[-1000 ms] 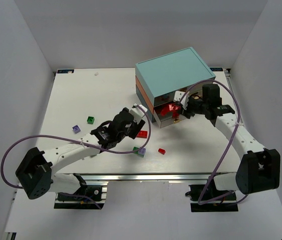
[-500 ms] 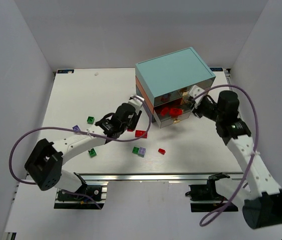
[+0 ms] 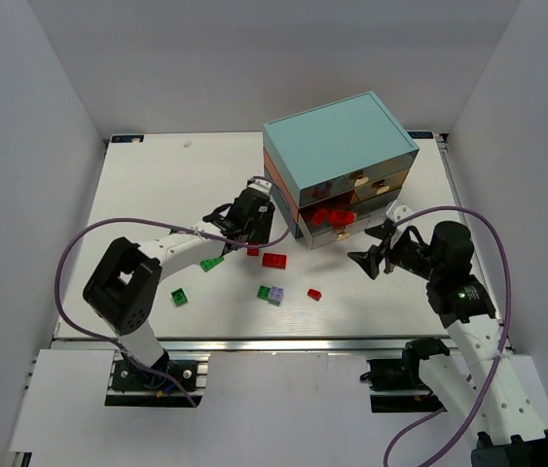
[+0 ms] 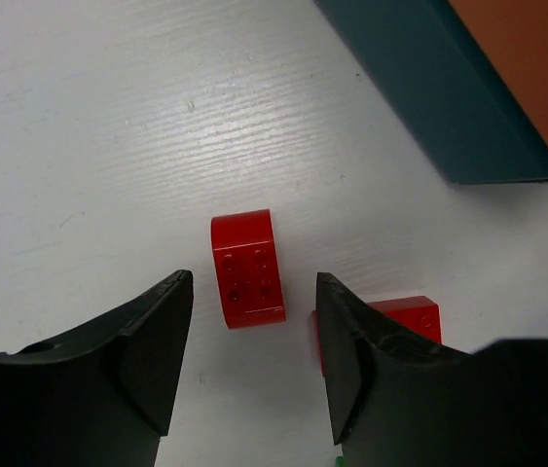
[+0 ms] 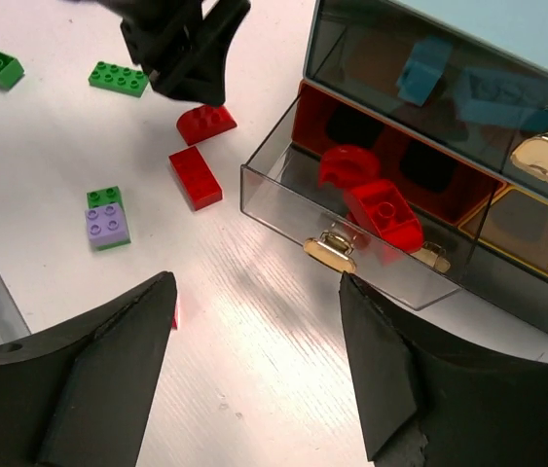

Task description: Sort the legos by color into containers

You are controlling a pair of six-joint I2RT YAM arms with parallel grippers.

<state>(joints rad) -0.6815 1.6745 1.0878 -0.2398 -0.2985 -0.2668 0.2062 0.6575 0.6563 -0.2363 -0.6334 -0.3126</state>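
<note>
Left gripper (image 4: 251, 292) part-open, straddling a red brick (image 4: 246, 269), gaps both sides; chest (image 4: 449, 107) bottom edge at 1 o'clock. Right gripper (image 5: 254, 292) wide, empty, over table (image 5: 254, 379); open drawer (image 5: 274, 199) holding red bricks (image 5: 381, 209) at 1 o'clock.

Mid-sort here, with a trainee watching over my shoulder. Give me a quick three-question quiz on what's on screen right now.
1. True or false: the left tool is shut on the red brick.
2. Which colour of bricks lies in the open drawer? A green, B red, C lilac.
3. Fill in: the lilac brick touches a ___ brick.
Key: 1 false, its jaws stand open; 2 B; 3 green.
</note>
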